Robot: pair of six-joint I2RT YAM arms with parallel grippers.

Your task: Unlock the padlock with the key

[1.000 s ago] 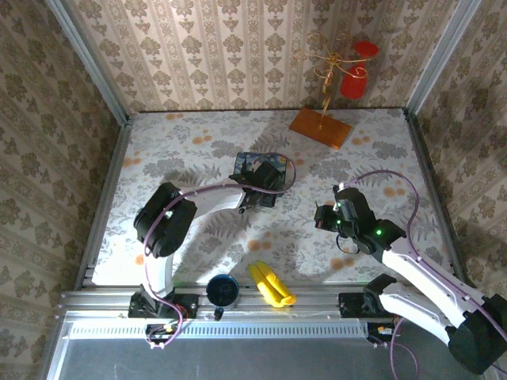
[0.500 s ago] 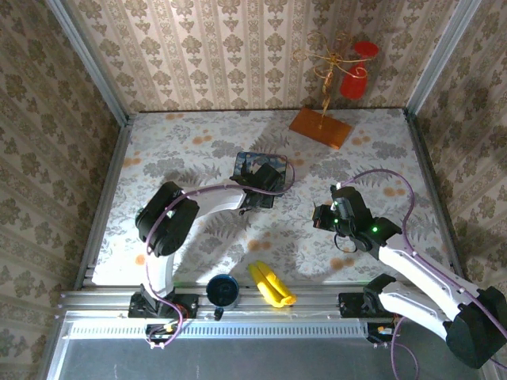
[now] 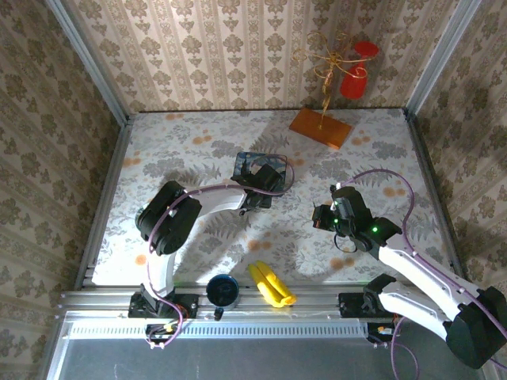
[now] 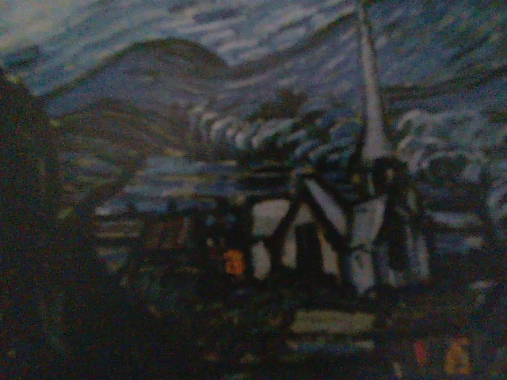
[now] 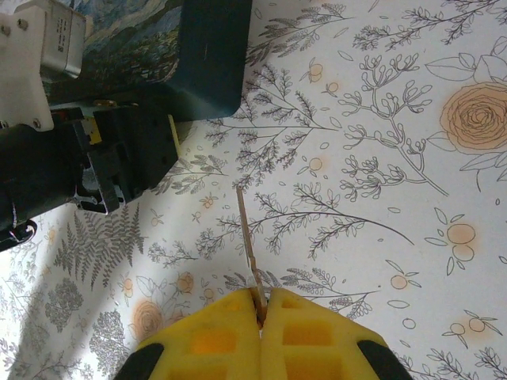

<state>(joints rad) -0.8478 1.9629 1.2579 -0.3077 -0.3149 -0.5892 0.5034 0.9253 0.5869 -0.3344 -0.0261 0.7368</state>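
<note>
My right gripper [image 5: 260, 305] is shut on the key [image 5: 247, 237], a thin metal blade seen edge-on that sticks out over the flowered tablecloth. From above, the right gripper [image 3: 319, 219] hovers right of centre. My left gripper [image 3: 257, 192] is pressed against the near edge of the blue painting-printed box [image 3: 252, 164]. The left wrist view is dark and blurred, with the box's village print [image 4: 261, 158] right up against the lens. The left gripper's black body [image 5: 119, 158] lies beside the box [image 5: 207, 55] in the right wrist view; how its jaws stand is unclear. The padlock is hidden.
Yellow bananas [image 3: 271, 285] and a dark blue cup [image 3: 223, 290] lie near the front edge between the arm bases. A wooden base [image 3: 320, 127] with a wire tree holding red cups [image 3: 354, 79] stands at the back. Patterned walls close in three sides.
The right gripper has edged slightly left and away from the bases with the key. The left gripper has stayed at the box, its arm shifting only a little.
</note>
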